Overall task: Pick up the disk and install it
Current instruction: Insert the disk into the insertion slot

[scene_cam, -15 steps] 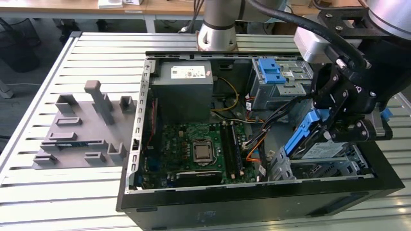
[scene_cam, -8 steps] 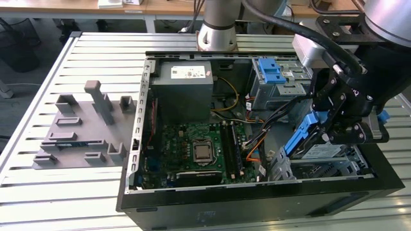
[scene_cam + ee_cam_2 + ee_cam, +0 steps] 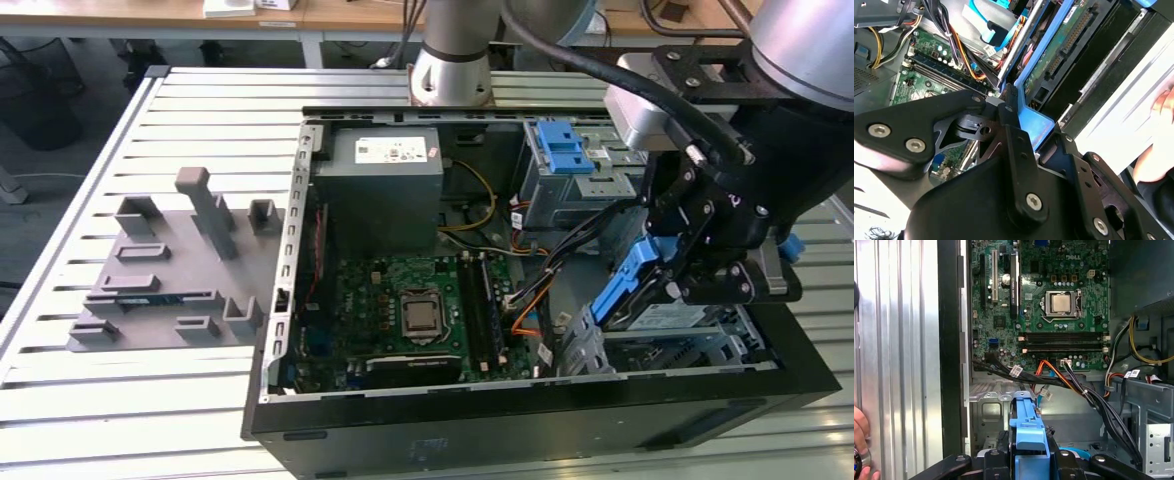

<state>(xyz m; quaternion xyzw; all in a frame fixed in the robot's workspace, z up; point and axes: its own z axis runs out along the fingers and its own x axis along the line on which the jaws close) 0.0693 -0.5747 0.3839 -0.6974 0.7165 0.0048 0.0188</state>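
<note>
In the exterior view my gripper (image 3: 714, 285) is shut on the disk (image 3: 625, 285), a drive framed by a blue carrier. The disk hangs tilted, one end down, over the metal drive bay (image 3: 694, 350) at the near right corner of the open computer case (image 3: 534, 420). In the first wrist view the blue carrier (image 3: 1029, 432) sits clamped between my black fingers (image 3: 998, 452). The second wrist view shows the disk's (image 3: 1064, 50) green circuit-board underside with its connector, and the carrier's blue edge at my fingers (image 3: 1010, 112).
Inside the case are the motherboard (image 3: 414, 310), the grey power supply (image 3: 380, 170), a blue-latched cage (image 3: 567, 160) and loose cables (image 3: 1089, 395) running close to the bay. A grey fixture (image 3: 174, 270) lies on the slatted table. A person's hand (image 3: 860, 440) rests beside the case.
</note>
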